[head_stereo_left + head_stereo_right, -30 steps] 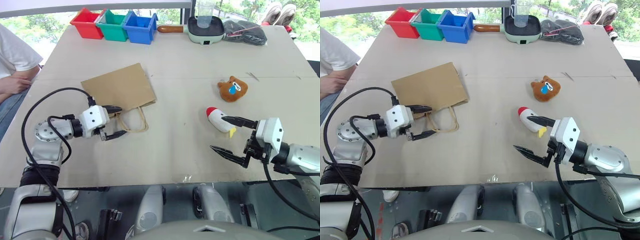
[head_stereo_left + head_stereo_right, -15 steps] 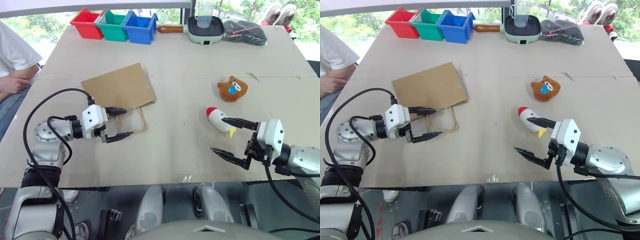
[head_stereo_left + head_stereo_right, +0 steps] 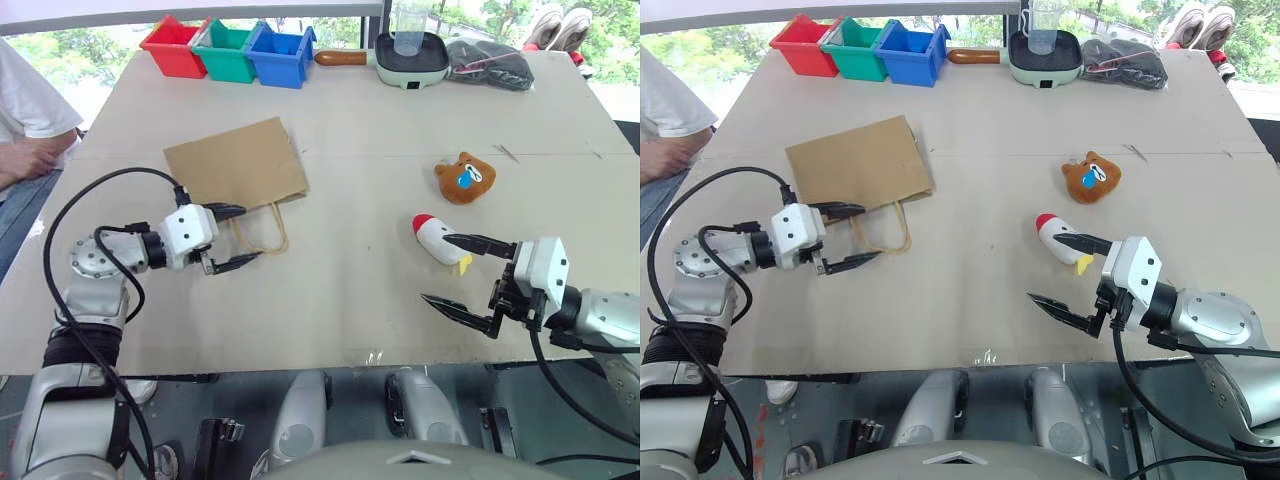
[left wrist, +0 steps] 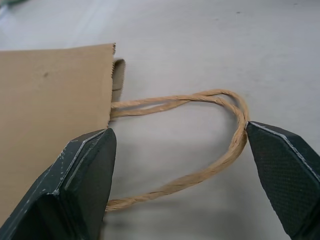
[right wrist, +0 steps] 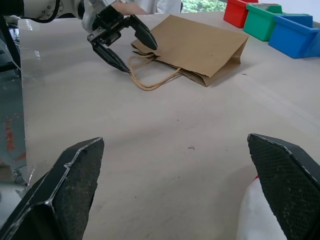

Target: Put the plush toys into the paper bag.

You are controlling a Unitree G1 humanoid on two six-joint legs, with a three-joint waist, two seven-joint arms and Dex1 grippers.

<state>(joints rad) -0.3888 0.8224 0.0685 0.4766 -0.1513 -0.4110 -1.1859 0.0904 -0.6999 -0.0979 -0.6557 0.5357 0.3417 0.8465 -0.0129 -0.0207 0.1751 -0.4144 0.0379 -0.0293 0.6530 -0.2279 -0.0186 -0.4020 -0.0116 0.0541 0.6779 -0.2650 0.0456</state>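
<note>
Low over the table, left claw (image 3: pixel 235 237) gapes around bag handles (image 3: pixel 262 231).

Your beige table (image 3: pixel 360 150) carries the flat paper bag (image 3: pixel 236 163), bear head (image 3: pixel 464 178), rocket (image 3: pixel 435 238), and along its far edge three bins (image 3: pixel 228 48), a pan (image 3: pixel 410 55), and a dark bundle (image 3: pixel 488 62).
</note>
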